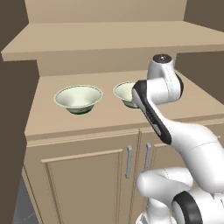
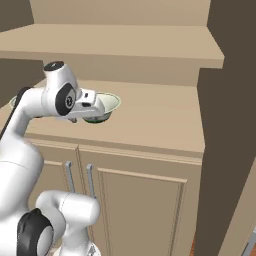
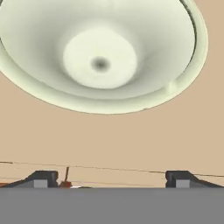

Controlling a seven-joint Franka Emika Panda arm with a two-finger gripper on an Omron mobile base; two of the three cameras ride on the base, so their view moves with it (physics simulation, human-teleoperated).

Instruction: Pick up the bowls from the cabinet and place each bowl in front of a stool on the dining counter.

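Cabinet (image 1: 109, 127) shelf holds two bowls (image 1: 78, 98) (image 1: 126, 93); gripper (image 3: 111, 178) spread.

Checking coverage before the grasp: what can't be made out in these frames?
- Right bowl, left base view: right side hidden behind the arm.
- Left bowl, right base view: covered by the arm; a sliver of rim at most.
- Gripper, hand view: jaws stand wide apart, tips in view near the bottom edge.
- Cabinet doors: cut off by the bottom edge in both base views.
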